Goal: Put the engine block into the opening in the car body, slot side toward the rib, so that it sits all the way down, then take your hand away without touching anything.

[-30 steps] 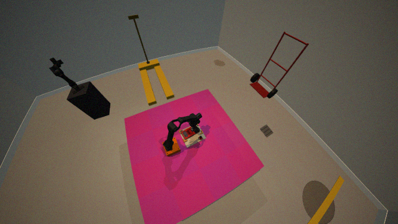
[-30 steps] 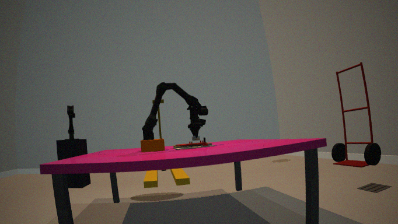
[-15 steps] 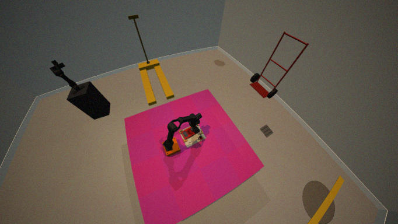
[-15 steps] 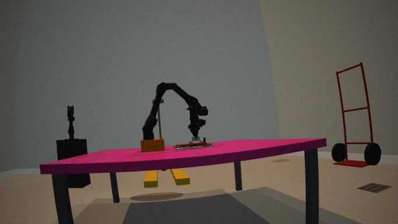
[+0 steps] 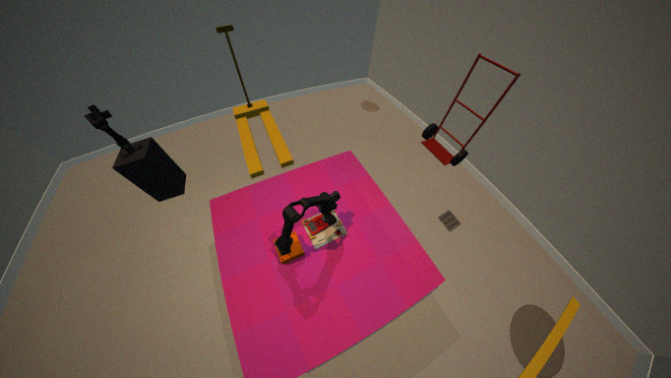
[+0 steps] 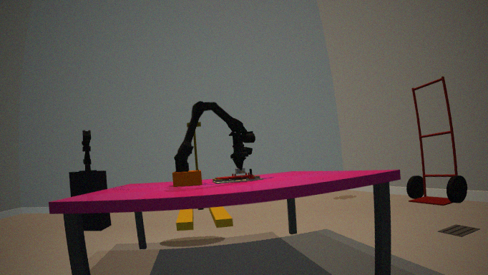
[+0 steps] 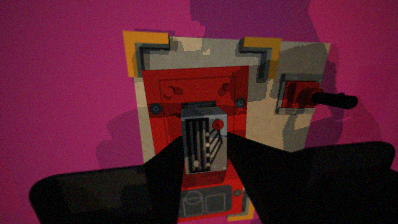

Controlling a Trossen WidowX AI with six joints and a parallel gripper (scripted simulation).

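Observation:
My gripper (image 7: 203, 139) (image 6: 240, 170) is shut on the grey engine block (image 7: 217, 162) (image 6: 240, 171), with one finger on each side of it. The block is upright, with dark slots and a small red disc on its top. It is over the middle of the red car body (image 7: 150, 87) (image 5: 314, 224), and in the exterior view it stands above the body's top. A dark strip of the opening (image 7: 199, 105) shows just past the block's far edge in the wrist view. The rest of the opening and the rib are hidden under the block and fingers.
The car body lies on a pale board (image 7: 265, 120) (image 5: 322, 242) with yellow and grey corner brackets (image 7: 131, 50). A red block with a black peg (image 7: 337, 99) stands in a grey holder beside the body. The arm's orange base (image 5: 290, 253) (image 6: 187, 178) stands on the pink table (image 5: 256, 305).

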